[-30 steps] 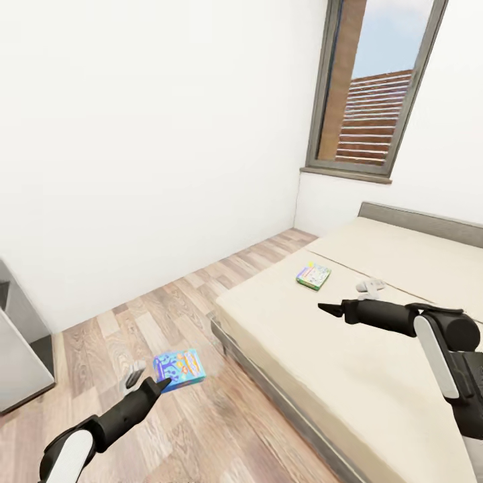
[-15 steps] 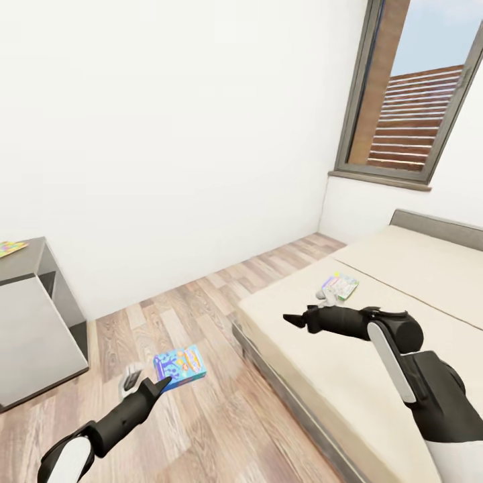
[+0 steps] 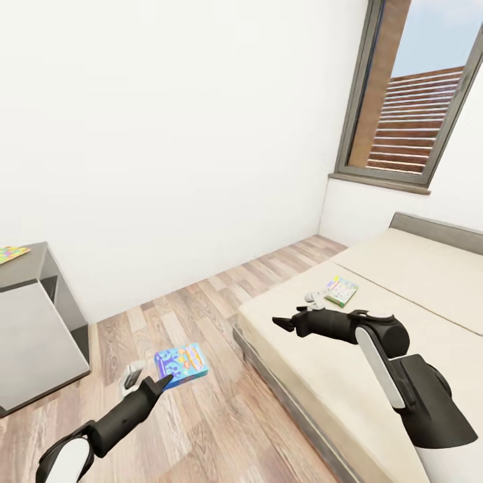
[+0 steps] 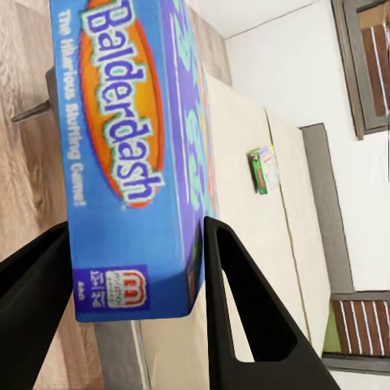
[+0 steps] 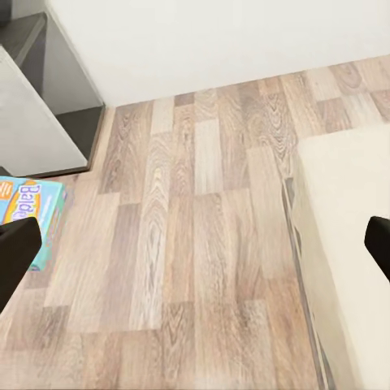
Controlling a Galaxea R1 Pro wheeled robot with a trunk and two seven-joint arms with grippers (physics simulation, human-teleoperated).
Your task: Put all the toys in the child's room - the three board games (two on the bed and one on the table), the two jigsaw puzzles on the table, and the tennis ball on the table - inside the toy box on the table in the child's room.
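Observation:
A blue Balderdash board game hangs low over the wooden floor, and my left gripper is shut on its edge. In the left wrist view the box sits between both fingers. A second, green-edged board game lies flat on the beige bed, also seen past the held box. My right gripper hovers over the bed's near corner, open and empty, left of that game. The right wrist view looks down between its spread fingers at the floor and the blue box.
A grey table stands at the left wall with a colourful flat item on top. The small white object beside the game is part of my right wrist. A window is at the far right; bare wooden floor lies between bed and table.
The view has turned left, bringing the grey table in. My right gripper has drawn left, away from the game on the bed. The left gripper still holds the blue box.

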